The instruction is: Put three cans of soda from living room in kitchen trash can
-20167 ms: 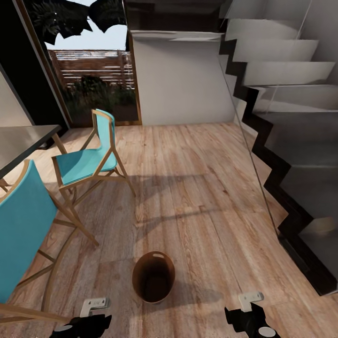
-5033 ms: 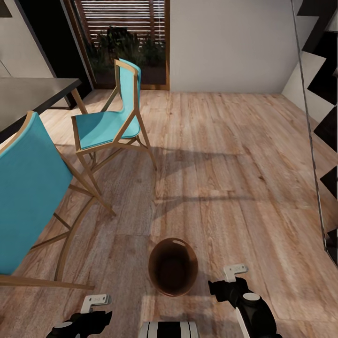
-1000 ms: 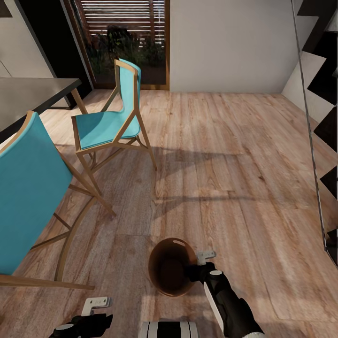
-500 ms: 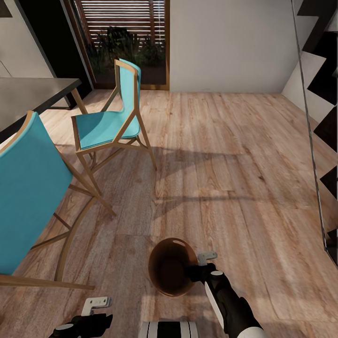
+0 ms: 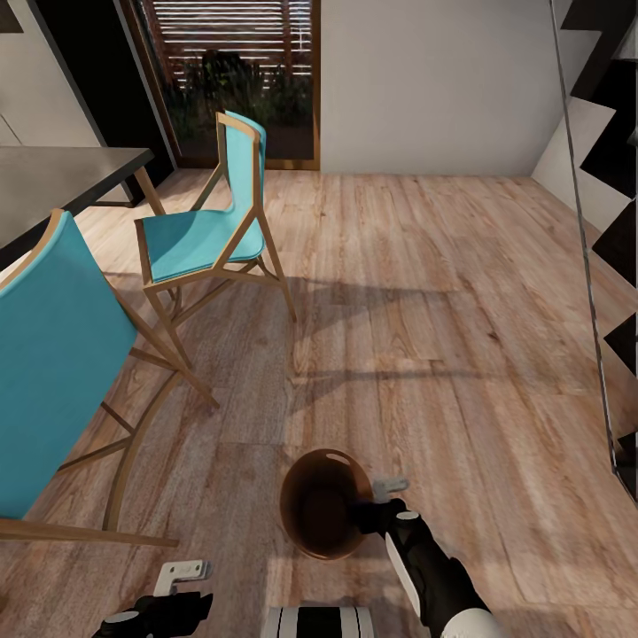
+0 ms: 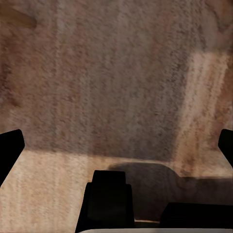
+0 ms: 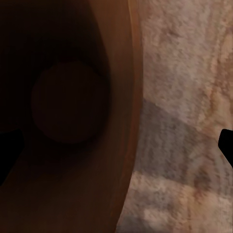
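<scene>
The tash can (image 5: pixel 321 503), a round brown bin with a dark inside, stands on the wood floor just ahead of me. My right gripper (image 5: pixel 372 501) hangs over its right rim, open, with nothing between its fingers. In the right wrist view the tash can's wall (image 7: pixel 116 111) and dark bottom (image 7: pixel 70 102) lie below the right gripper (image 7: pixel 116 145). My left gripper (image 5: pixel 175 585) is low at the near left, open over bare floor, also seen as left gripper (image 6: pixel 116 145). The cans of soda are out of view.
Two teal chairs with wooden frames stand to the left, one near (image 5: pixel 53 372) and one farther (image 5: pixel 208 239), beside a dark table (image 5: pixel 53 182). A black staircase (image 5: pixel 611 159) runs along the right. Wood floor (image 5: pixel 425 292) stretches ahead to a white wall and glass door.
Over the last five seconds my right arm reached forward and left until its gripper came over the tash can's rim. In the last second it has barely moved. The left arm stays put.
</scene>
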Tool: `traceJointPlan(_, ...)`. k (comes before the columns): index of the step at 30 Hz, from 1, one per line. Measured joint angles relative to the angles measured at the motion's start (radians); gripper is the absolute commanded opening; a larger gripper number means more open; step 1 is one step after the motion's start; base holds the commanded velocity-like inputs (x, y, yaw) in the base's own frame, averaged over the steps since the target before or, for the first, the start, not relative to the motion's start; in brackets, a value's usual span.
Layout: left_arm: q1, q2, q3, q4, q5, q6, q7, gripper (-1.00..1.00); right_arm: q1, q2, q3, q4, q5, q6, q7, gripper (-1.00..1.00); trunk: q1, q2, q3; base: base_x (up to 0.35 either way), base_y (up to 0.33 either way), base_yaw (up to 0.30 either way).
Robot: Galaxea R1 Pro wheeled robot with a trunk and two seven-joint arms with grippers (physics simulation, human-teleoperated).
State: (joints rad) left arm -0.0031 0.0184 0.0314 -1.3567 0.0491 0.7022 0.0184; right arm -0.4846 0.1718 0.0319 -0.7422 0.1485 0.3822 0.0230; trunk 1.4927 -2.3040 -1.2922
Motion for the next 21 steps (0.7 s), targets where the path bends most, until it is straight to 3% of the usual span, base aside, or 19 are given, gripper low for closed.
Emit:
traceJointPlan(11, 0.0, 0.0, 0.001, 0.0, 0.0, 0.0, 0.0, 1.0, -0.021, 0.0, -0.001, 0.06, 0.004, -0.049, 0.0, 1.0, 0.0, 0.0, 0.0, 0.0, 0.0, 0.0)
traceJointPlan(12, 0.0, 0.0, 0.0, 0.0, 0.0, 0.0, -0.001, 1.0, -0.021, 0.0, -0.001, 0.06, 0.004, -0.049, 0.0, -1.0, 0.0, 0.0, 0.0, 0.0, 0.0, 0.0)
traceJointPlan(21, 0.0, 0.0, 0.001, 0.001, 0.0, 0.0, 0.0, 1.0, -0.022, 0.0, -0.003, 0.06, 0.007, -0.049, -0.004, -1.0, 0.0, 0.0, 0.0, 0.0, 0.0, 0.0)
